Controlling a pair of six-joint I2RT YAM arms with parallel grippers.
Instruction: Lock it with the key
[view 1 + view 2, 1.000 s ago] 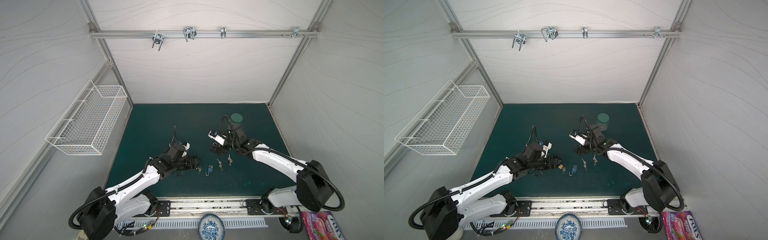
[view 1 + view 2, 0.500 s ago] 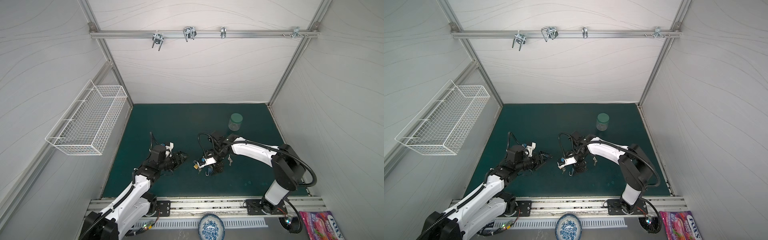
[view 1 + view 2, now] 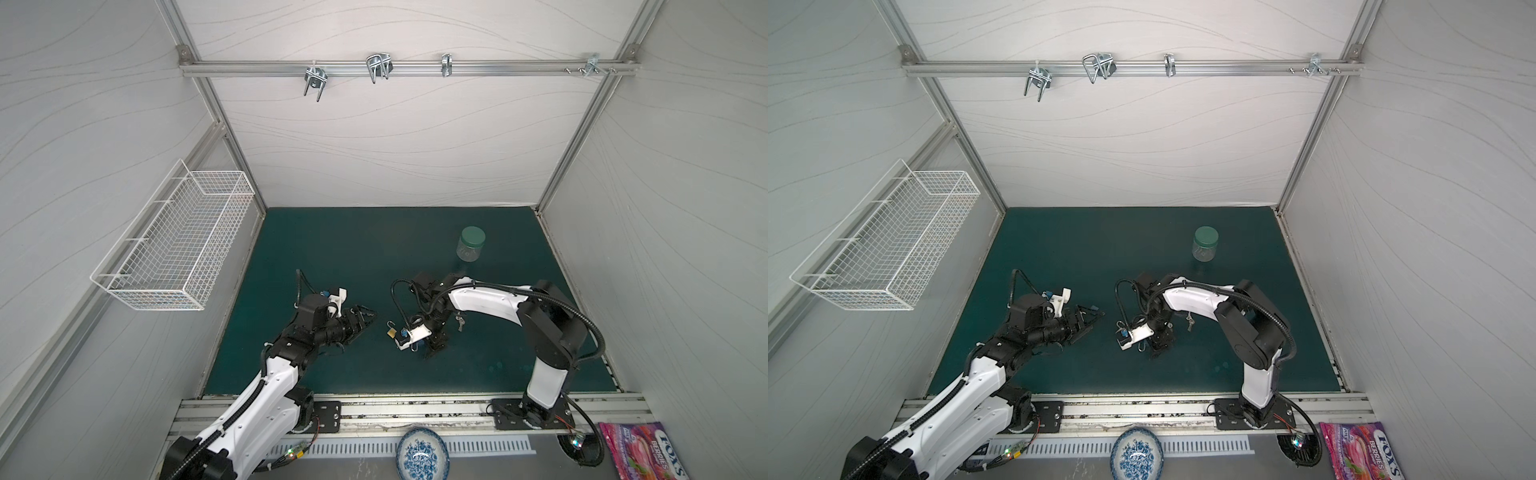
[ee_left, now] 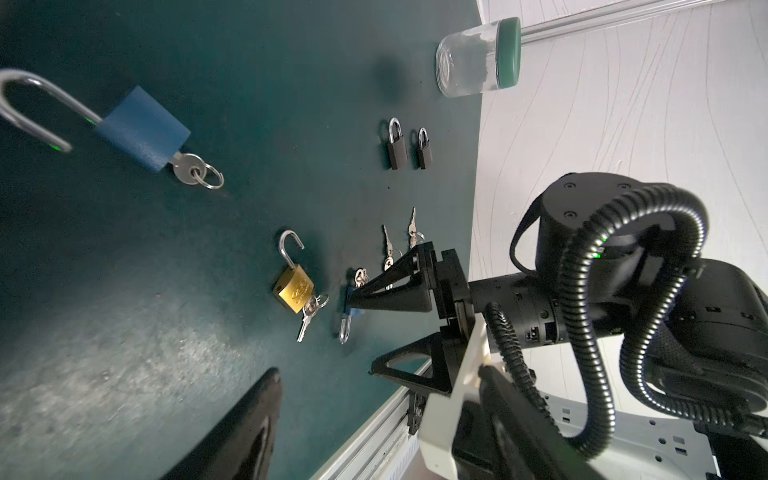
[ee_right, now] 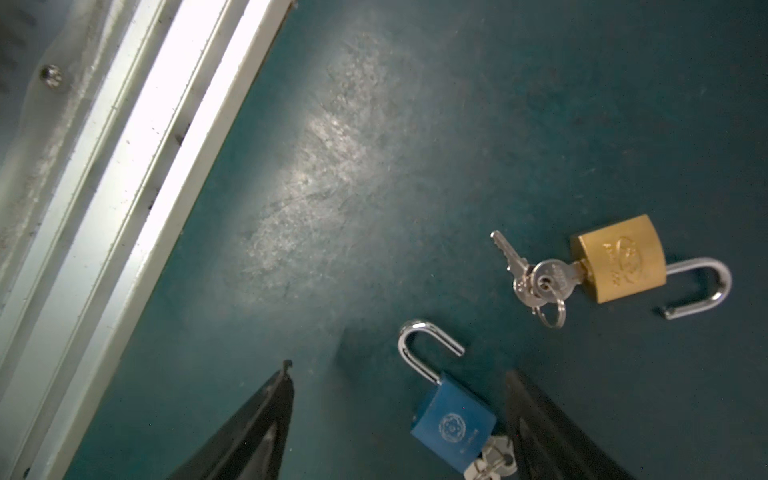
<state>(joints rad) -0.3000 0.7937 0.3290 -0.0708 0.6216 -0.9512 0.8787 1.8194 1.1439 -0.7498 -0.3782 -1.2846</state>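
Spread and empty, the left gripper (image 3: 365, 325) is hanging low over the mat, and a big blue padlock (image 4: 141, 129) is lying just beside it, hoop open and a key sitting in its base. Moving rightward, a brass padlock (image 5: 619, 257) is lying open with its own key and ring. Next to it the right gripper (image 5: 399, 368) is standing over the small blue padlock (image 5: 453, 424), fingers apart on either side of the body and not yet pinching. One finger is showing just beside the key (image 5: 492, 459) that is poking from the bottom. This small padlock, lying flat near the middle of the mat with its hoop swung out, is looking like the one being worked on. It is probably handling as a dense, rigid little block with smooth painted sides that may be slipping under hard fingers, while the hoop and key ring are swinging loose. The flat faces of the body are looking like the best hold, leaving hoop and key free. Further right, loose keys (image 4: 387, 249) are lying on the mat, with two shut black padlocks (image 4: 395, 147) between them and a green-lidded jar (image 3: 471, 245) standing toward the back. The dark green mat (image 3: 332, 249) is showing scuffs and a dull shine, so small metal may be sliding on it. White walls (image 3: 415, 145) are closing the space in, with a wire basket (image 3: 174, 249) hanging on the left and a rail of hooks (image 3: 415, 68) running across the back.
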